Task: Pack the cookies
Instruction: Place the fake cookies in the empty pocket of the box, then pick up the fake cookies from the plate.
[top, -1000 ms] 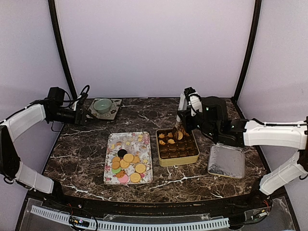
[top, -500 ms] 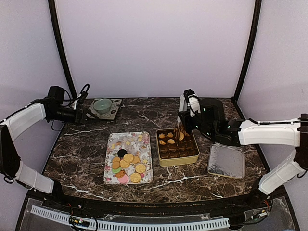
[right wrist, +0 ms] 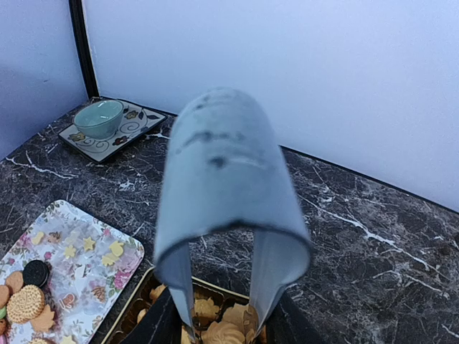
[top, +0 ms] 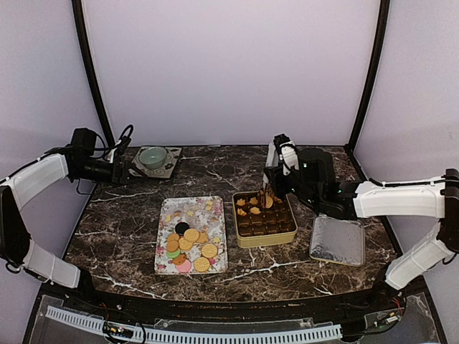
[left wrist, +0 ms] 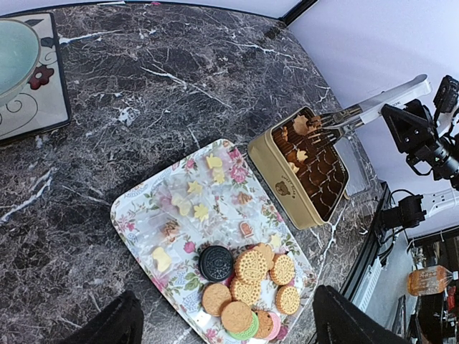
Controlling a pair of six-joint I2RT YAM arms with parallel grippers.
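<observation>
Round cookies (top: 190, 247) lie heaped at the near end of the flowered tray (top: 168, 211): golden ones, a dark one, pink and green (left wrist: 251, 287). Small pale biscuits are scattered further up the tray. My right gripper (top: 281, 163) is shut on metal tongs (right wrist: 222, 165). The tongs' tips reach down among golden cookies (right wrist: 222, 333) in the far row of the gold tin (top: 247, 242). Whether the tips pinch one cannot be told. My left gripper (top: 122, 174) hangs open at the far left, high over the table, its dark fingers (left wrist: 107, 322) framing the tray.
The tin's lid (top: 337, 240) lies flat to the right of the tin. A green bowl (top: 153, 156) on a patterned square plate stands at the back left. Empty brown compartments fill the rest of the tin (left wrist: 323, 172). Walls close in the back and sides.
The right arm has shifted slightly, and the tongs stay over the tin's far row with their blades a little wider apart. The left arm has not moved.
</observation>
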